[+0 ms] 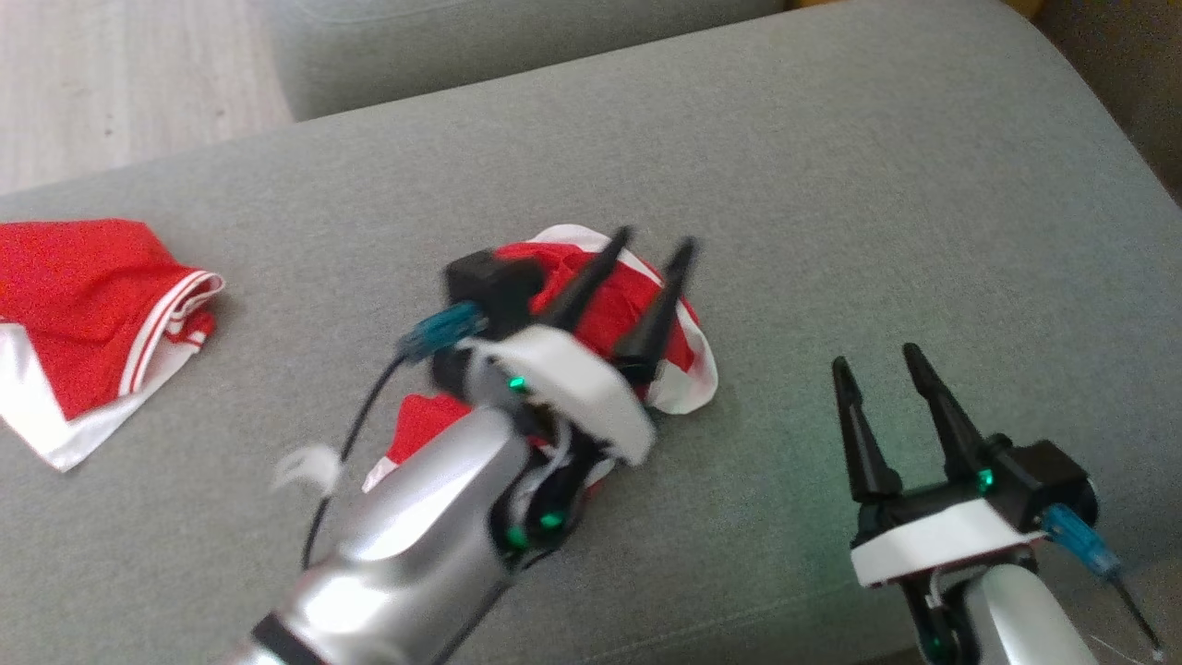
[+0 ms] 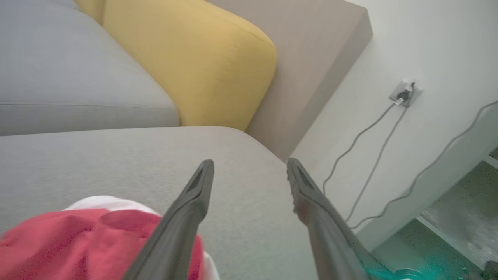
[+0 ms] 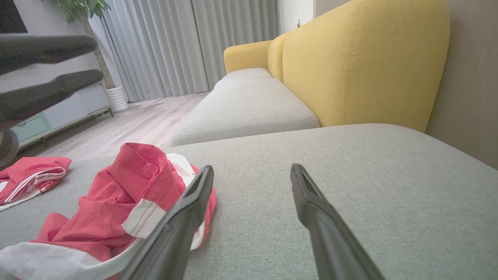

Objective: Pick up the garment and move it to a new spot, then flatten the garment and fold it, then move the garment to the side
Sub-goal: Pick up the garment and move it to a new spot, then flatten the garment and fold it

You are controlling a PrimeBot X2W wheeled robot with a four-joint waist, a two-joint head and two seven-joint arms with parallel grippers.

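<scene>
Garment (image 3: 136, 186) lies heaped on the sofa cushion (image 1: 831, 185) beneath the left gripper (image 1: 657, 242), which, like the right gripper (image 1: 877, 360), stands spread and empty; pinching the heap blindly risks catching several layers, preventing flattening.

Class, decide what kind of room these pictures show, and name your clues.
Most likely a home living room: a grey sofa with a yellow backrest, long curtains by a wood floor, and a wall socket.
</scene>
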